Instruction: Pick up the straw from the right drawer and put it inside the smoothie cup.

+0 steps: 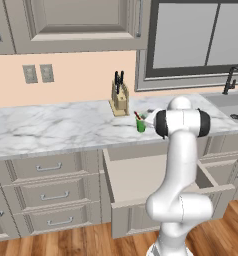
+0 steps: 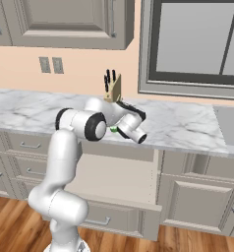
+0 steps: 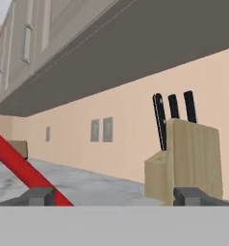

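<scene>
Claw (image 3: 114, 196) spread, level over the tabletop (image 1: 56, 125); straw (image 1: 137, 116) leans in the cup (image 1: 141, 125), knife block (image 1: 120, 98) at 1 o'clock.

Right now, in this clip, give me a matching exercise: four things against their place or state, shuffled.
Things:
1. straw
2. cup
3. knife block
4. drawer

Places or states:
A. pulled open below the counter
B. green, on the marble counter
C. red, slanting out of the cup
D. wooden, by the wall, holding dark handles

Pairs: 1-C, 2-B, 3-D, 4-A
</scene>
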Controlling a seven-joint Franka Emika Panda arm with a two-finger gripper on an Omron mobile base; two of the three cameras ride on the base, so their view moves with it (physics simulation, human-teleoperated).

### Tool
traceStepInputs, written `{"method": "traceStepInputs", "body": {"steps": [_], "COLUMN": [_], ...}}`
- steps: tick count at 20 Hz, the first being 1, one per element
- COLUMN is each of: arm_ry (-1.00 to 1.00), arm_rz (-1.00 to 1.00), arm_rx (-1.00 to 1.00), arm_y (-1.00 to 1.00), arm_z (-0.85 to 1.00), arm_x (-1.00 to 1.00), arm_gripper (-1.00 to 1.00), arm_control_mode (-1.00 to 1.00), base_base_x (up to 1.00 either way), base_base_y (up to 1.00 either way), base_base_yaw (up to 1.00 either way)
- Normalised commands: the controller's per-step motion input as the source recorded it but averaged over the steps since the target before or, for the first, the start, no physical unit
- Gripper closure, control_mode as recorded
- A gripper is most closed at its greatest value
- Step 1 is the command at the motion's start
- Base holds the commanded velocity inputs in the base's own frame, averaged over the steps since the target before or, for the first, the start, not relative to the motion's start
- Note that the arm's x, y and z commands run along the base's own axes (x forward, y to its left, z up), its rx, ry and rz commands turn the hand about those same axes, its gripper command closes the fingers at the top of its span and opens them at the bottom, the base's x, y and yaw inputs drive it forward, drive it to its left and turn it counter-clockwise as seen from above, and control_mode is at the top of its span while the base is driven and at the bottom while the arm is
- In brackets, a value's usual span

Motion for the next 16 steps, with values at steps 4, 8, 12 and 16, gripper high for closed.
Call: {"method": "traceStepInputs", "body": {"steps": [4,8,12,16], "arm_ry": [-0.05,-0.01,0.00,0.00], "arm_rz": [0.00,0.00,0.00,0.00], "arm_rx": [-0.03,-0.09,-0.12,-0.11], "arm_y": [0.00,-0.02,-0.15,-0.31], "arm_z": [0.63,0.48,0.42,0.47], "arm_x": [-0.48,-0.62,-0.88,-0.99], "arm_gripper": [-1.00,-1.00,-1.00,-1.00], "arm_control_mode": [-1.00,-1.00,-1.00,-1.00], "base_base_x": [0.00,0.00,0.00,0.00], "base_base_y": [0.00,0.00,0.00,0.00], "base_base_yaw": [0.00,0.00,0.00,0.00]}}
